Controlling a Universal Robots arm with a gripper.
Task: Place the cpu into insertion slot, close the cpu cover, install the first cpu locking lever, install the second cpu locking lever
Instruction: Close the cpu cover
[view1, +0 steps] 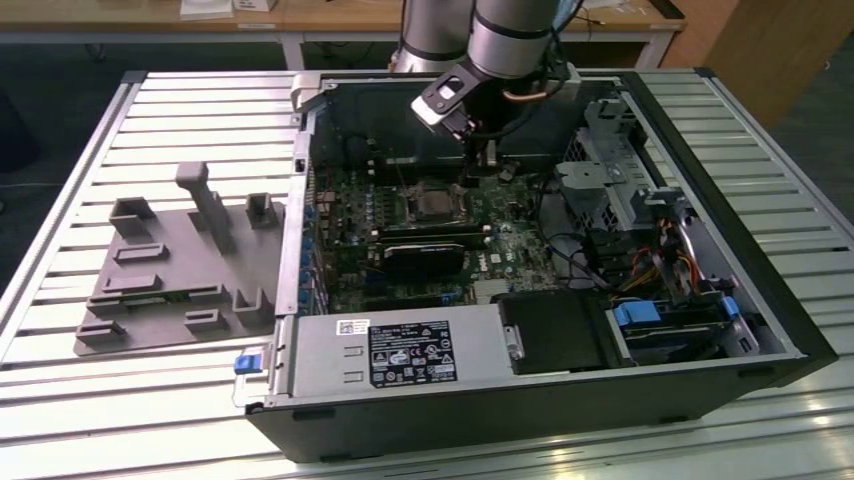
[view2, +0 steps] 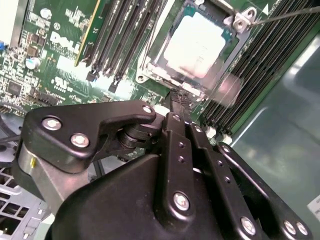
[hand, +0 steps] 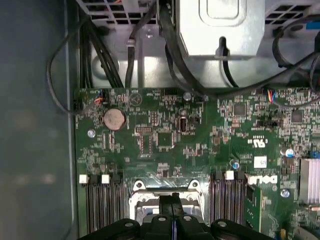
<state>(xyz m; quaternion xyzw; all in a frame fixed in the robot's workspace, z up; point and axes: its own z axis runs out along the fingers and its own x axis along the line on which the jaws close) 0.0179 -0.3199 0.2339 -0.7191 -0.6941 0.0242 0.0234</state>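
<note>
The cpu (view2: 197, 42), a silver-grey square, lies flat in the insertion slot (hand: 141, 200) on the green board. The cpu cover (view2: 150, 69), a thin metal frame, lies down around the chip, with its screw tab (view2: 240, 22) at one corner. A thin wire locking lever (view2: 285, 15) runs out from that corner. My gripper (view2: 177, 96) is shut with nothing between its fingers, its tips just short of the socket's near edge. The exterior view shows the gripper (view1: 486, 158) above the board, beside the socket (view1: 434, 206) on the exterior view's right.
Long memory slots (view2: 120, 40) flank the socket on both sides. A black card (view1: 427, 262) lies in front of the socket. Cables (view1: 587, 262) and a drive cage (view1: 607, 185) fill the case's right. A grey fixture tray (view1: 174, 270) sits outside, on the exterior view's left.
</note>
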